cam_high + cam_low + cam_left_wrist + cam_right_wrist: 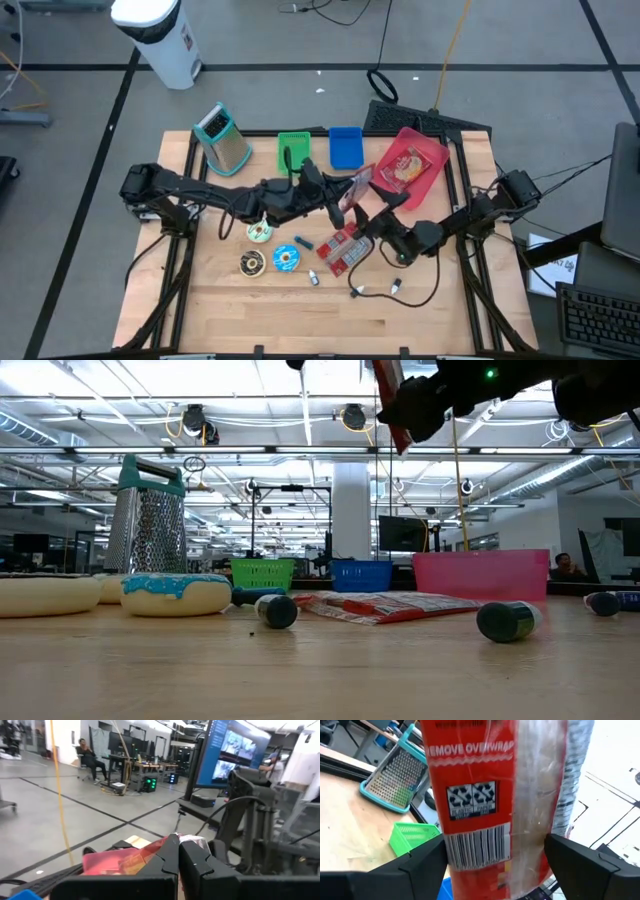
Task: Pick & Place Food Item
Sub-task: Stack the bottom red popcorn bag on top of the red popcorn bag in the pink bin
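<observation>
The left gripper (345, 203) holds a red food packet (356, 190) in its closed jaws, lifted clear of the worktop (300, 310) beside the pink bin (437, 160). The right gripper (495, 865) stands with jaws wide around the packet, as for a handover. It should close squarely on the barcode end before the left lets go.

red food packet (490, 805): cut off at frame edges | label text partly out of view
</observation>
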Controlling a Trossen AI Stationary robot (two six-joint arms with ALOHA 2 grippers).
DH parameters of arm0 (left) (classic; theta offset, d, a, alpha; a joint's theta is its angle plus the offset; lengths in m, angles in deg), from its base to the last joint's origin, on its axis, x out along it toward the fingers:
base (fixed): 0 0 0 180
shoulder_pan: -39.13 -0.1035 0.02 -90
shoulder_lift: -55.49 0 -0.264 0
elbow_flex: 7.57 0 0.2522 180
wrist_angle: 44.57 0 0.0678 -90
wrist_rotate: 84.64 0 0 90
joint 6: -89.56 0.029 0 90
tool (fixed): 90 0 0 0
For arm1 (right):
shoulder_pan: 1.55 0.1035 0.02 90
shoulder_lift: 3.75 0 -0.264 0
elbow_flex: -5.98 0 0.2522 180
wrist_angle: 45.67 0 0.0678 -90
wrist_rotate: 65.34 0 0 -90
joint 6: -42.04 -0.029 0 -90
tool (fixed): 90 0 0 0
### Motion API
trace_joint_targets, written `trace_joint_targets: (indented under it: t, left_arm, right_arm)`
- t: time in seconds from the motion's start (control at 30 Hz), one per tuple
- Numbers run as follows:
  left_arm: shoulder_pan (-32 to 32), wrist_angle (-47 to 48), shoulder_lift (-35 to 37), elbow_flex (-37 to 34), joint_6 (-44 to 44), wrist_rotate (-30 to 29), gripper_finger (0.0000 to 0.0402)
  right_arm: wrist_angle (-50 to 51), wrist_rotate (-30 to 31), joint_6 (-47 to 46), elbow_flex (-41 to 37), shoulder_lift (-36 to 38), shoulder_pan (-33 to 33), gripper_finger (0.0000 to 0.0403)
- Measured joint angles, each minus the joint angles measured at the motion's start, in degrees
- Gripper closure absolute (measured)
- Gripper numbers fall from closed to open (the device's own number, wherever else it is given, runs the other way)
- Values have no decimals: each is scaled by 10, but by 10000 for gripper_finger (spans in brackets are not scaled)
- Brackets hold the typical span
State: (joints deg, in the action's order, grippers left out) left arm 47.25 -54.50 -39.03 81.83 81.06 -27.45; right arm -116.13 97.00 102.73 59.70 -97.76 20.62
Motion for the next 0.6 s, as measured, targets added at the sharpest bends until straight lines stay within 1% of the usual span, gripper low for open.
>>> trace_joint_targets:
  t: [0.17, 0.23, 0.43, 0.6]
  left_arm:
    - [-2, 21, 0, 0, 5, -19, 402]
    - [-2, 32, 0, 0, 5, -20, 402]
    - [-2, 58, 0, 0, 9, -37, 402]
    - [-4, 70, 0, 0, 8, -37, 401]
  right_arm:
    - [-55, 1, 49, 0, 0, 20, 94]
    - [-54, 8, 63, 0, 5, 26, 94]
    - [-54, 39, 65, 0, 31, 42, 94]
    - [-54, 45, 60, 0, 54, 62, 94]
